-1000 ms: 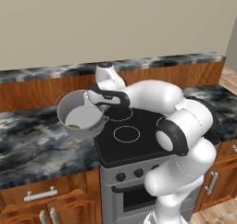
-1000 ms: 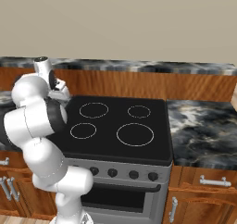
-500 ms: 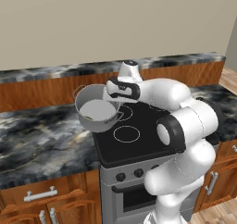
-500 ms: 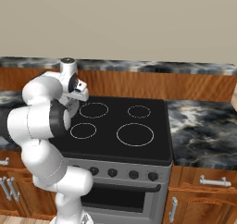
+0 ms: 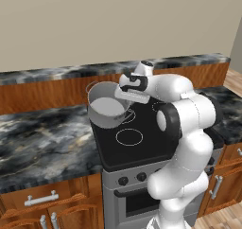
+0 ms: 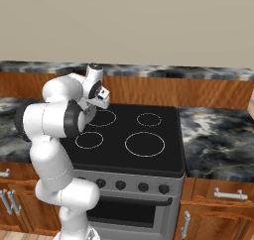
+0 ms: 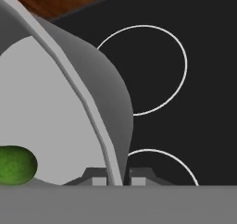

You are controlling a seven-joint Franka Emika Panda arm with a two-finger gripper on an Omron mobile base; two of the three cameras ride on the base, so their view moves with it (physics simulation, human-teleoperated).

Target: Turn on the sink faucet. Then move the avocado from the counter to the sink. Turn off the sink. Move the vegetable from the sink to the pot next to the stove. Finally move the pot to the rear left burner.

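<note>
My gripper (image 5: 124, 99) is shut on the right rim of the grey pot (image 5: 105, 109) and holds it in the air, tilted, over the stove's left edge. In the hand view the thin pot rim (image 7: 88, 107) runs down between the fingertips (image 7: 98, 180). The green avocado (image 7: 16, 165) lies inside the pot at the lower left of that view. The rear left burner (image 6: 101, 117) is a white ring on the black cooktop, just below my hand (image 6: 99, 94). In the left base view the pot partly covers that rear left burner (image 5: 127, 117).
The black stove (image 5: 142, 147) has several ring burners, with the front left burner (image 5: 129, 136) below the pot. Dark marble counter (image 5: 42, 138) lies left of the stove, and another stretch of counter (image 6: 213, 135) lies to its right. A wooden backsplash (image 6: 163, 90) runs behind.
The arm has swung right, carrying the pot from above the counter to above the stove's left side. The grip on the rim is unchanged.
</note>
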